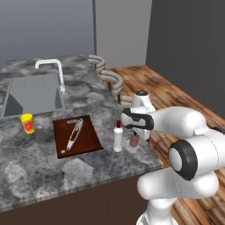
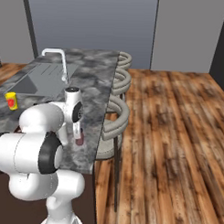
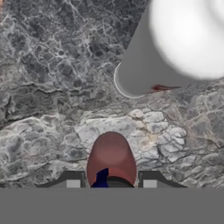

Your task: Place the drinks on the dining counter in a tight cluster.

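A short pinkish-red drink bottle [image 1: 134, 140] [image 3: 111, 158] is upright between my fingers at the near right end of the dining counter [image 1: 88, 171]. My gripper [image 1: 134, 132] [image 3: 111, 181] [image 2: 78, 130] is shut on it from above. I cannot tell whether its base touches the stone. A wider white drink bottle with a red cap [image 1: 117, 138] [image 3: 175, 48] stands on the counter just left of it, a small gap away. In the right base view the pinkish bottle [image 2: 79, 140] hangs below my hand, close to the counter's right edge.
A dark red cutting board [image 1: 90, 143] with a utensil [image 1: 74, 133] lies left of the bottles. A yellow cup [image 1: 27, 123] [image 2: 11, 101] stands further left. The sink [image 1: 33, 93] and tap [image 1: 53, 67] are at the back. Stools [image 2: 117, 115] line the counter's right edge.
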### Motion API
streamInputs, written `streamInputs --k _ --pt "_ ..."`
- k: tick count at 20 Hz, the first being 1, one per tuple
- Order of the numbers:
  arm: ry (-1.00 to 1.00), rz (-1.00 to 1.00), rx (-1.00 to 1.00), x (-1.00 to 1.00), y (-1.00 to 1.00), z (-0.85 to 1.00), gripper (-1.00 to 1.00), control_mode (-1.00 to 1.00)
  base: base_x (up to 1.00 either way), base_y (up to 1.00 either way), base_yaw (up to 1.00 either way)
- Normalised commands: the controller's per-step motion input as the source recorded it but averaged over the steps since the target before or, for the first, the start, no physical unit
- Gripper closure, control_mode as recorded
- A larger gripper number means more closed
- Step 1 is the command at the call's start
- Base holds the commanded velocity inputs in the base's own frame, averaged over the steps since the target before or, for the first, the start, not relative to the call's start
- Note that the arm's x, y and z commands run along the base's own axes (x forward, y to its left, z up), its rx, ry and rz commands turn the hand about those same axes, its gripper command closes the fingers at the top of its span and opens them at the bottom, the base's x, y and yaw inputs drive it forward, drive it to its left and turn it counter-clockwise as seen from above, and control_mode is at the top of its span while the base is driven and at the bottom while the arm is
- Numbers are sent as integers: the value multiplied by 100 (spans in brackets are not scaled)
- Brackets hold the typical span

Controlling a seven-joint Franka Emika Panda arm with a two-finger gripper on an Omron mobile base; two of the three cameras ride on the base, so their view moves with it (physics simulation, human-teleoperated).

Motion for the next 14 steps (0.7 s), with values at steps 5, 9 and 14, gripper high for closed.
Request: streamInputs --k 5,9,14 --pt "0 0 -2 9 21 -5 100 -100 0 0 0" --pt "0 0 0 13 3 -8 100 -100 0 0 0" --pt "0 0 0 5 0 -8 100 -100 0 0 0"
